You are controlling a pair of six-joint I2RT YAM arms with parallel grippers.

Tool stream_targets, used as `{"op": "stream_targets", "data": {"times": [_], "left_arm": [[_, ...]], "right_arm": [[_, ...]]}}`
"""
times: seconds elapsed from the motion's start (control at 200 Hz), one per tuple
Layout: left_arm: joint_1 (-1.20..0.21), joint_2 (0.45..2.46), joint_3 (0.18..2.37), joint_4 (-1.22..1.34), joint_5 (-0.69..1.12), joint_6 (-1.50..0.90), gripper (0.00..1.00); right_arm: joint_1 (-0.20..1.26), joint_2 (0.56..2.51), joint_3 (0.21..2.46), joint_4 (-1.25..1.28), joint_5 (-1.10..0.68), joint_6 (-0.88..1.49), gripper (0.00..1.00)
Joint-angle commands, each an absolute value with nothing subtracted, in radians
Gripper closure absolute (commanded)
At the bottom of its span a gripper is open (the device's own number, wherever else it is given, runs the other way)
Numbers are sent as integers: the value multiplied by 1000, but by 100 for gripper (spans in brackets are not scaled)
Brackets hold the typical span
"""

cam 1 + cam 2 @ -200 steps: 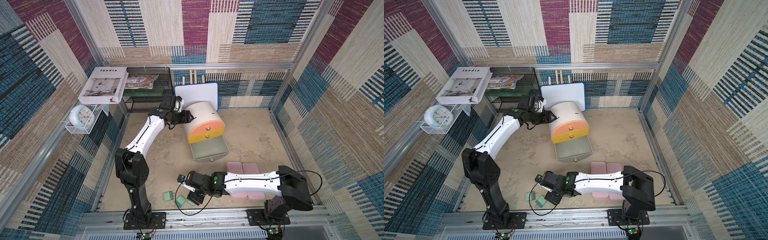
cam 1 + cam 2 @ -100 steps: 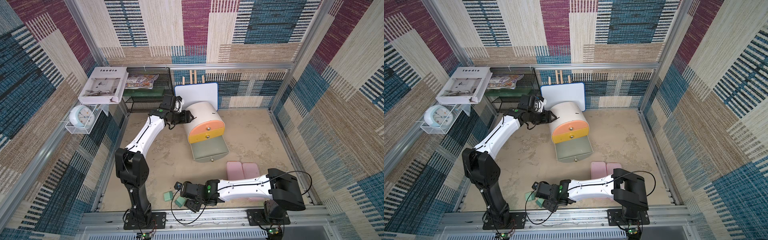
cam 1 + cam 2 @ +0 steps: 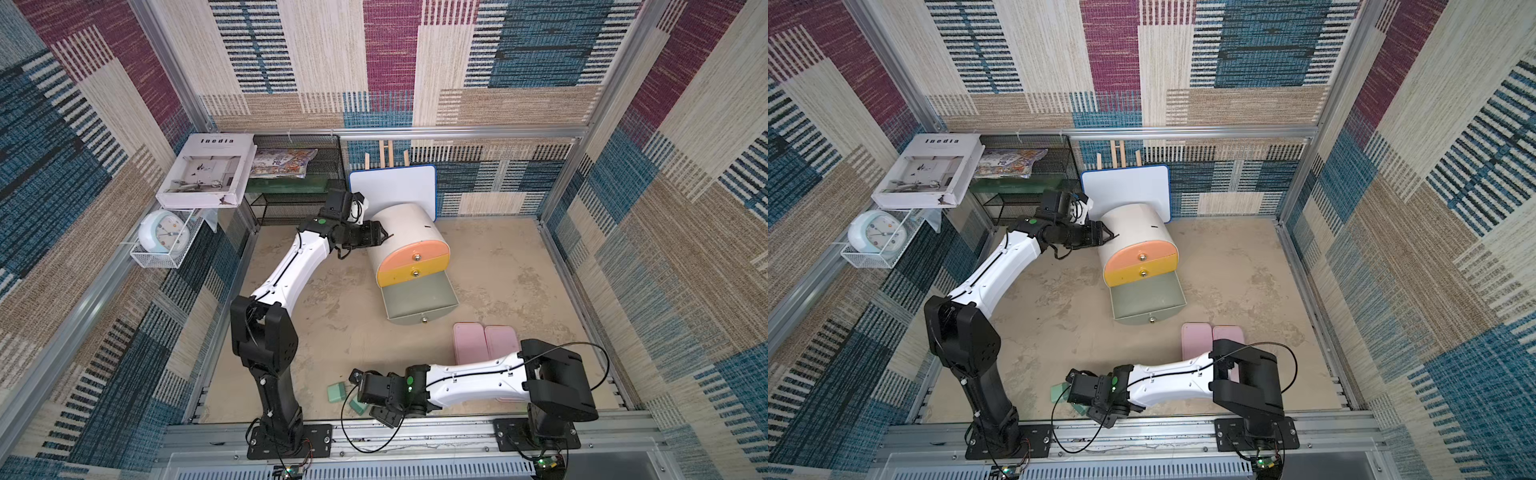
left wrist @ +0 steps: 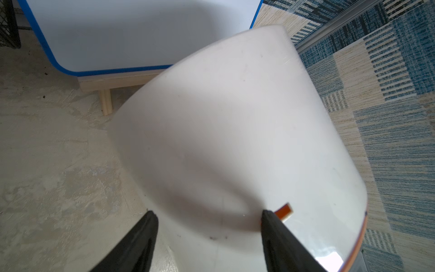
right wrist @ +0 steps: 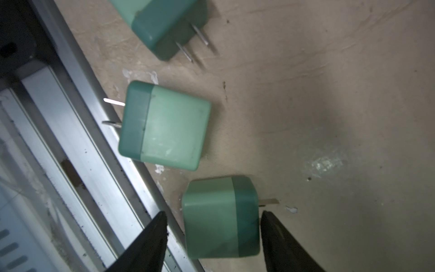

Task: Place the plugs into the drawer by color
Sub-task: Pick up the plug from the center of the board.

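Note:
Three green plugs lie on the floor by the front rail. In the right wrist view one plug (image 5: 221, 216) sits between the fingers of my right gripper (image 5: 213, 215), which is open, with a gap on the rail side. The two others (image 5: 164, 124) (image 5: 164, 23) lie beyond it. Both top views show green plugs (image 3: 336, 392) (image 3: 1059, 390) beside the right wrist. The drawer (image 3: 409, 237) (image 3: 1138, 232) has its grey-green bottom drawer (image 3: 417, 299) pulled out. My left gripper (image 3: 384, 237) (image 4: 208, 214) is open, its fingertips against the drawer's white curved body (image 4: 235, 141).
Two flat pink trays (image 3: 484, 345) lie partly under the right arm. A whiteboard (image 3: 392, 191) leans behind the drawer. At the back left stands a black mesh shelf (image 3: 297, 195), with a book (image 3: 205, 170) and a clock (image 3: 164, 235) further left. The aluminium front rail (image 5: 82, 153) runs right beside the plugs.
My right arm has swung toward the front rail and come down over the green plugs, and its jaws have narrowed a little. The left arm has not moved.

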State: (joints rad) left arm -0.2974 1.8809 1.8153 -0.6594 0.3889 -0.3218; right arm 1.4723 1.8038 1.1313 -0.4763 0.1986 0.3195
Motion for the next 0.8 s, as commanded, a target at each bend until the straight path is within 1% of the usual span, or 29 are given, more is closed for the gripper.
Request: {"op": "stream_targets", "data": {"times": [0.0, 0.09, 0.195, 0.28, 0.611, 0.691, 0.796], "left_arm": [[-302, 1896, 1805, -737, 341, -311, 27], [-302, 1898, 1807, -738, 342, -313, 28], [-302, 1899, 1807, -738, 344, -313, 27], [-302, 1899, 1809, -737, 344, -313, 27], [-302, 1905, 1812, -738, 344, -313, 28], [-302, 1905, 1812, -738, 342, -311, 27], [-302, 1905, 1813, -736, 343, -313, 27]], "right_arm": [[1474, 1809, 1137, -483, 222, 327, 38], [1474, 1808, 1137, -485, 231, 329, 42], [1474, 1811, 1140, -495, 246, 334, 52], [1474, 1816, 1144, -505, 258, 336, 55], [1465, 1781, 1159, -526, 332, 362, 56], [1443, 1742, 1165, -523, 327, 372, 56], [1376, 1654, 1155, -502, 294, 385, 56]]}}
